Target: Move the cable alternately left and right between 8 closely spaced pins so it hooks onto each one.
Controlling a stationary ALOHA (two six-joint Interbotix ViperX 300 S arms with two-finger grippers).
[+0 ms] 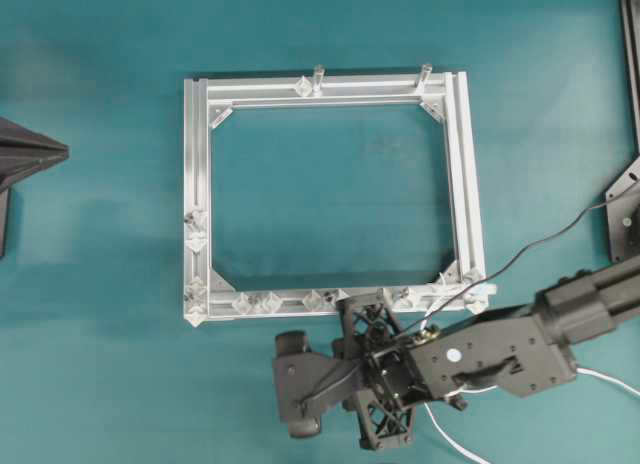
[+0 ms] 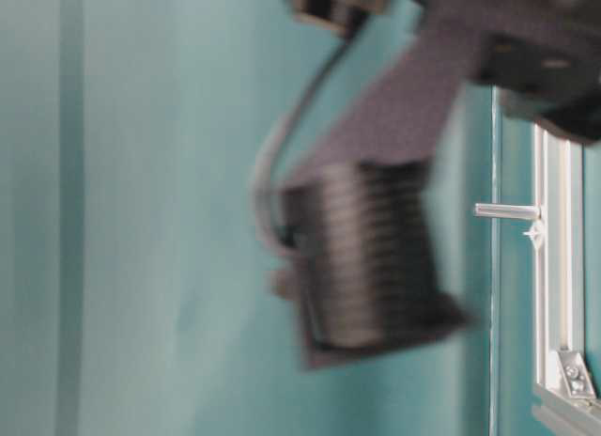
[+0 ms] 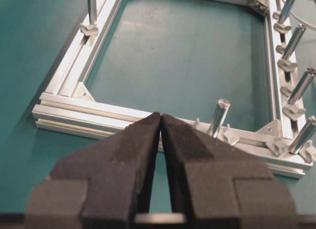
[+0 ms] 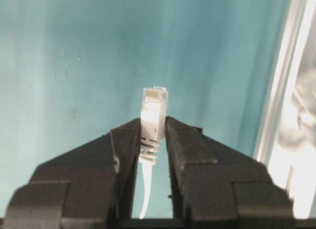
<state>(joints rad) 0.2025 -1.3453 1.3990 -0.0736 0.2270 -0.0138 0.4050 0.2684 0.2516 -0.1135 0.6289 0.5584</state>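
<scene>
My right gripper [image 4: 152,124] is shut on the white plug [image 4: 154,108] of the cable, which sticks out past the fingertips over bare teal table. From overhead that gripper [image 1: 295,384] sits just in front of the frame's near rail, and the white cable [image 1: 447,432] trails back under the arm. The pins [image 1: 268,302] stand singly along the near rail, with small brackets at their feet that read as pale diamonds from above. The left wrist view shows them as short upright posts [image 3: 296,39]. My left gripper [image 3: 160,116] is shut on nothing, held off the frame's left side [image 1: 55,154].
The square aluminium frame [image 1: 455,184] lies in the middle of the teal table. Two taller posts [image 1: 318,77] stand on its far rail. A thin black wire [image 1: 540,246] runs to the right arm. A blurred dark arm part [image 2: 376,257] looms close in the table-level view.
</scene>
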